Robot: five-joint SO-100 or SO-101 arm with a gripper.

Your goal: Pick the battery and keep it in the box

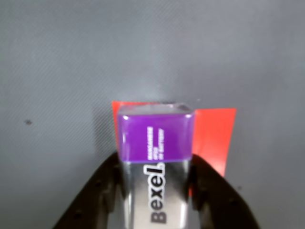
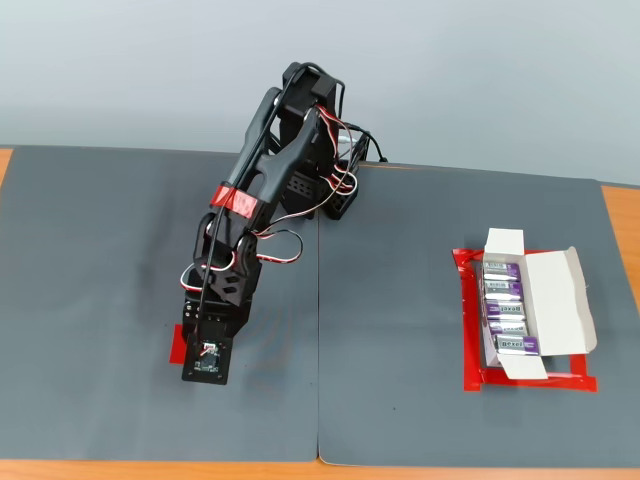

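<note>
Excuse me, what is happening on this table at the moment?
A black robot arm's gripper is shut on a small silver and purple battery, directly over a flat red tape patch on the grey mat. Far to the right in the fixed view, a white cardboard box lies open inside a red tape frame, already containing several identical batteries.

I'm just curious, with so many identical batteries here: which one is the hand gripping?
The Bexel battery over the red tape patch, between the hand's fingers. The other five lie in the white box.
</note>
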